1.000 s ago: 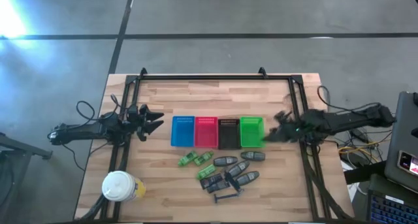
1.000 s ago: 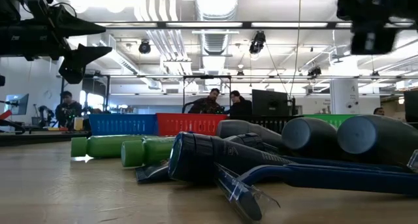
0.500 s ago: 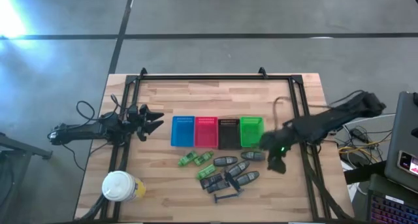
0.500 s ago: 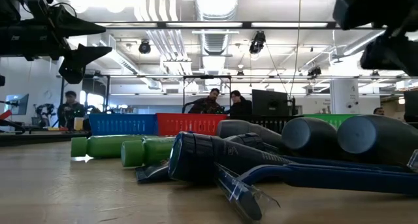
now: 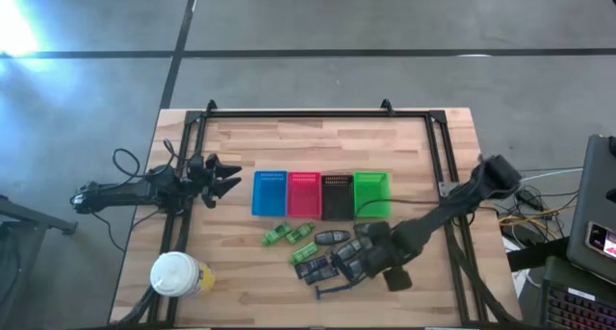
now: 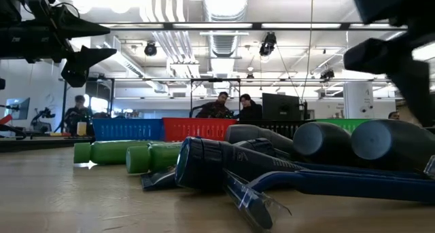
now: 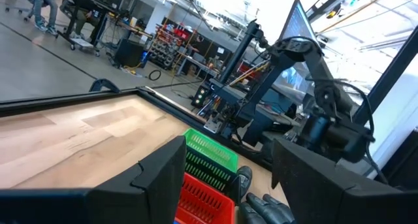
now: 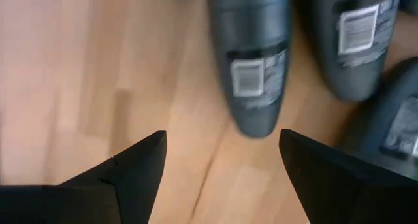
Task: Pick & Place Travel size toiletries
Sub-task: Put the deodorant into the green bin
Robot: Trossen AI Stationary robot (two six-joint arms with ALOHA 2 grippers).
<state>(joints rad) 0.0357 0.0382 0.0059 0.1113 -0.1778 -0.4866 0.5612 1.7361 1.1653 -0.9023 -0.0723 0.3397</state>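
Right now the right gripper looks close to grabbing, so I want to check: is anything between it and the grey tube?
Nothing visible. The right gripper is open over bare table, with the grey tube directly ahead.

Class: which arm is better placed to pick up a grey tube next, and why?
The right gripper: open, directly over the grey tubes. The left gripper waits beyond the blue basket, away from the pile.

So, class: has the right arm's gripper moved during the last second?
Yes. The right gripper, jaws open, went from beside the green plastic basket toward the table's near edge, over the grey tapered tubes.
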